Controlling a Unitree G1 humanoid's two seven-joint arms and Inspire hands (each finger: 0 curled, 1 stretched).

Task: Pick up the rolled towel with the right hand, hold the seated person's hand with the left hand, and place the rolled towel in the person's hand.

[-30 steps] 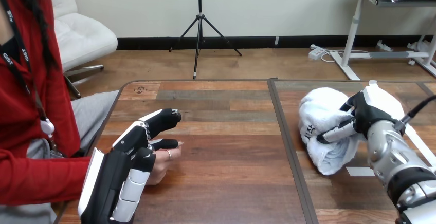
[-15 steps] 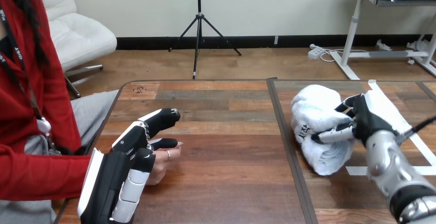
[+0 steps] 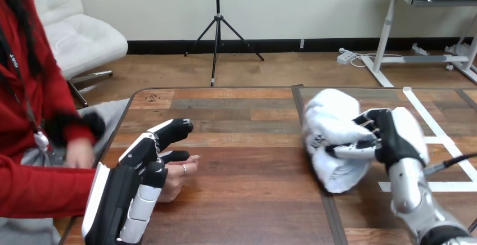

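Observation:
The white rolled towel (image 3: 332,138) hangs just above the table, over the seam between the two tabletops. My right hand (image 3: 394,138) is shut on it from the right, with fingers curled into the cloth. At the lower left, my left hand (image 3: 132,183) rests against the person's hand (image 3: 179,176), which is held up above the table. My fingers (image 3: 169,131) reach out fairly straight past it, and the thumb (image 3: 175,156) is at its near left side. I see no finger curled round the person's hand.
The person's other hand (image 3: 79,152) hovers near the table's left edge. White tape lines (image 3: 433,130) mark the right tabletop. A dark seam (image 3: 323,200) divides the two tabletops. Bare wood (image 3: 247,160) lies between my hands.
My right hand has carried the towel leftward, from the right tabletop to over the seam. The person's other hand has come into view at the left. My left hand has stayed put.

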